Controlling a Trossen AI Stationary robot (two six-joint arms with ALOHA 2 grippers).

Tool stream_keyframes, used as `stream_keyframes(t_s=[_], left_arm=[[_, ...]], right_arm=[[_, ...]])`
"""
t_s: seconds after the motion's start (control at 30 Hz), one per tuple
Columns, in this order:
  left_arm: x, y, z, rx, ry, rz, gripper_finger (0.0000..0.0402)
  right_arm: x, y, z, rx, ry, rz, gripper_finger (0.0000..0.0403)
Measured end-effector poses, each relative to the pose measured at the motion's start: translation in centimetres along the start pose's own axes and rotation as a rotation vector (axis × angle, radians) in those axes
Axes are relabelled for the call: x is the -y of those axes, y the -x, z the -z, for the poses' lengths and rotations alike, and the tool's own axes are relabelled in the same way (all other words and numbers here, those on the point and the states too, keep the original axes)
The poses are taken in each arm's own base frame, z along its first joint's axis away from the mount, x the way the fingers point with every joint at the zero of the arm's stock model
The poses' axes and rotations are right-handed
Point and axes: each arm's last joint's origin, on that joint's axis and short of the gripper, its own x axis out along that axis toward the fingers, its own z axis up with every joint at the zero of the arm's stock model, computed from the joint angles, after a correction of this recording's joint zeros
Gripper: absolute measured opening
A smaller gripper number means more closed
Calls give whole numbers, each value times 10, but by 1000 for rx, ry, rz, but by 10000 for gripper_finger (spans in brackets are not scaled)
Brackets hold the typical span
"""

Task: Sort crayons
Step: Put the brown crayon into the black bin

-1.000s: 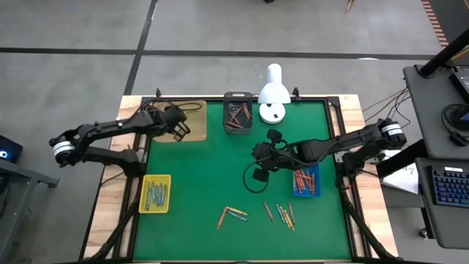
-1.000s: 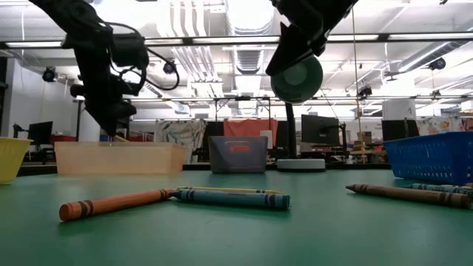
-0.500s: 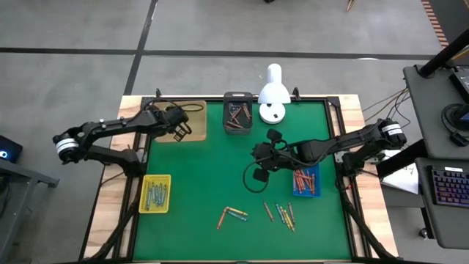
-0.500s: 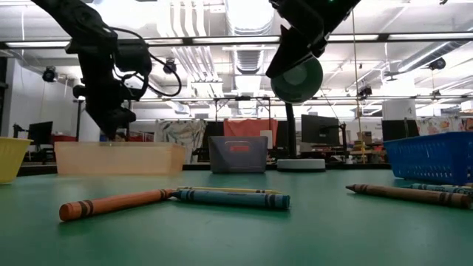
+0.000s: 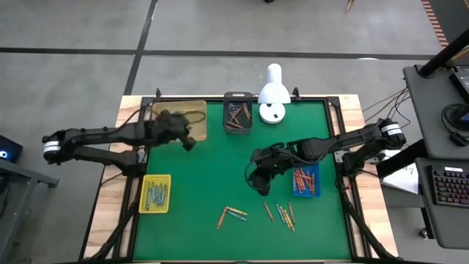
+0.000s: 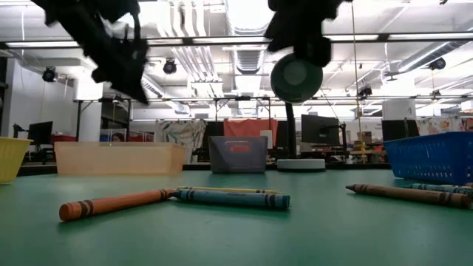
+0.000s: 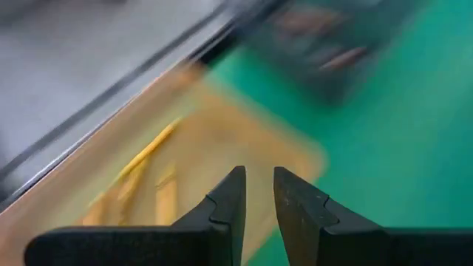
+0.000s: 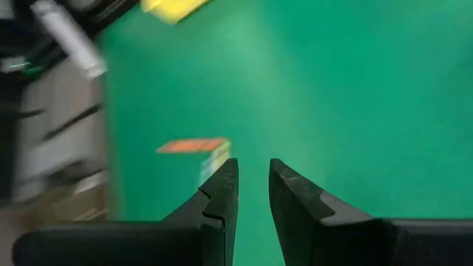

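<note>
Loose crayons lie flat on the green mat near the front edge: an orange and a blue one (image 5: 233,214) and several more (image 5: 283,214). In the low view the orange (image 6: 118,203), blue (image 6: 233,197) and brown (image 6: 399,193) ones show. My left gripper (image 5: 189,141) hovers by the near right corner of the tan tray (image 5: 178,121). Its fingers (image 7: 255,193) are slightly apart and empty. My right gripper (image 5: 258,183) hangs over the middle of the mat. Its fingers (image 8: 251,188) are slightly apart and empty, and point toward the orange crayon (image 8: 194,145).
A yellow tray (image 5: 155,193) with crayons stands at the near left. A dark tray (image 5: 237,112) and a white lamp (image 5: 272,95) stand at the far edge, and a blue tray (image 5: 306,181) at the right. The tan tray holds yellow-orange crayons (image 7: 148,162).
My left gripper has swung from above the tan tray toward the table's right and near side, off the tray's corner. My right gripper has gone toward the near edge, toward the loose crayons. No crayon on the mat has moved.
</note>
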Motion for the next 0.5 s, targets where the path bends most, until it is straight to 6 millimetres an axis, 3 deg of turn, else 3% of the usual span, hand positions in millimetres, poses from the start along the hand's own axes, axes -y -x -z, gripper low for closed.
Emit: stream_keyframes(t_s=[0.17, 0.33, 0.5], left_arm=[[35, 32, -8, 239, -28, 206, 55], [60, 58, -10, 397, -87, 349, 55], [75, 73, -6, 453, -116, 449, 55]], right_arm=[[-16, -4, 19, -196, -186, -90, 65], [-26, -12, 42, -368, -340, 57, 65], [-43, -21, 55, -512, -313, 191, 65]])
